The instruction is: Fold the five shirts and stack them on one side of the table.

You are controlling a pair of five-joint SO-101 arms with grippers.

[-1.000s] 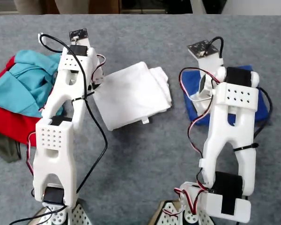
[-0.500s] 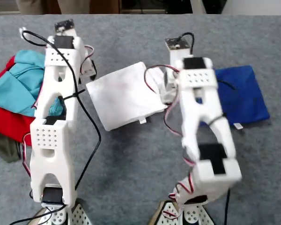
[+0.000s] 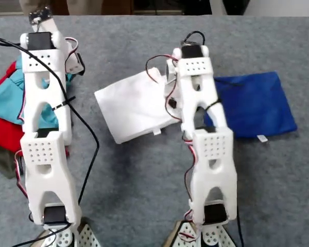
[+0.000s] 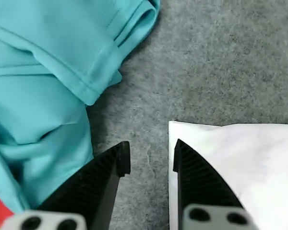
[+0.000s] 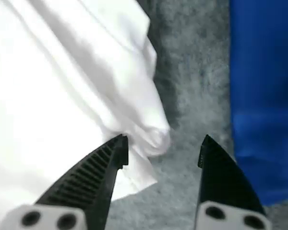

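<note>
Left claw point(image 4: 150, 155): narrowly parted, holding nothing, bare grey felt-like table cover point(image 4: 221, 62) in the gap.
Right claw point(image 5: 163, 148): spread wide and empty.
Folded white cotton shirt point(image 3: 136, 105): its corner is just beside one left-claw finger. Its rolled edge lies between the right claw's jaws.
Folded royal-blue cotton shirt point(image 3: 255, 105): just past the right claw's other finger, apart from the white one.
Crumpled teal shirt point(image 4: 48, 72): beside the left claw's other finger, on top of a heap.
Heap: rumpled red shirt point(image 3: 2, 131) and dark olive garment point(image 3: 0, 159) under the teal.
Progress, as judged: two shirts folded but not stacked; three left to fold.
Markings: small white tag point(image 3: 156, 133) at the white shirt's hem, another point(image 3: 262, 138) at the blue shirt's; no writing legible.
</note>
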